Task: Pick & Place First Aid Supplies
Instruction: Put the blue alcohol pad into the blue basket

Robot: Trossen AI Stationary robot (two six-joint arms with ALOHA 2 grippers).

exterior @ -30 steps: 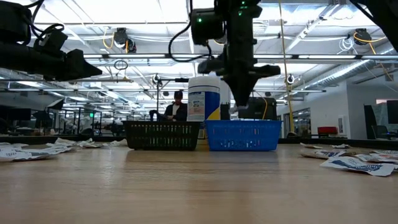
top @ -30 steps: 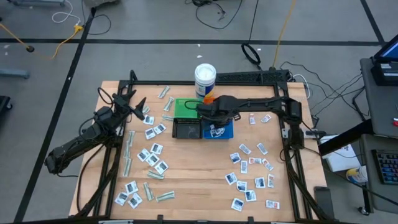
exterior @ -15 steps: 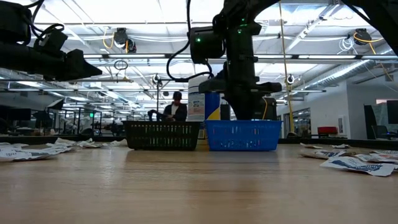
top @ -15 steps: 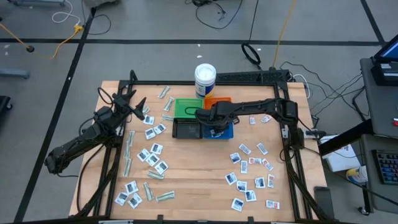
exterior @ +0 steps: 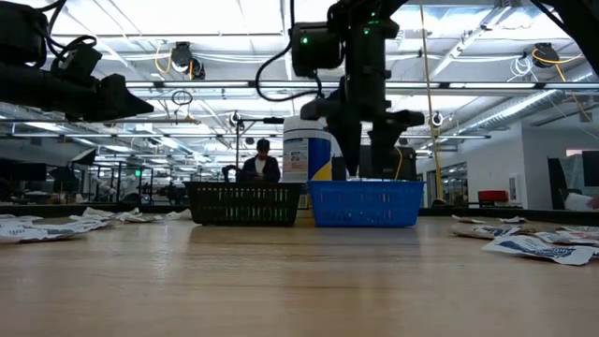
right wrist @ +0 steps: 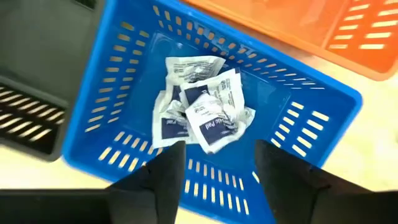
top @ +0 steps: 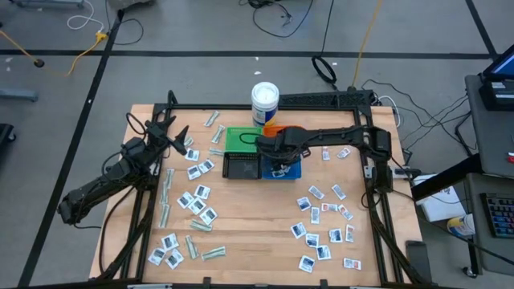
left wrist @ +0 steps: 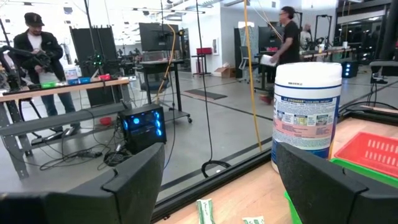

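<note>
The first aid supplies are small white sachets and pale-green strips. They lie loose on the table in a left group [top: 197,201] and a right group [top: 321,221]. A few crumpled sachets [right wrist: 202,109] lie on the floor of the blue bin [right wrist: 124,93]. My right gripper [right wrist: 217,155] points down just above that bin [top: 287,170], open, with nothing between its fingers; the low view shows it [exterior: 365,164] at the bin's rim. My left gripper [top: 173,132] waits at the table's far left, level and open [left wrist: 217,180].
A black bin [top: 241,167] stands left of the blue one, with a green bin [top: 239,138] and an orange bin [top: 283,128] behind them. A white tub [top: 265,103] stands at the far edge. A person [exterior: 260,161] stands in the room beyond.
My right gripper, shut a second ago above the blue bin, has dipped down toward the bin, opened its fingers and come back up to the rim.
</note>
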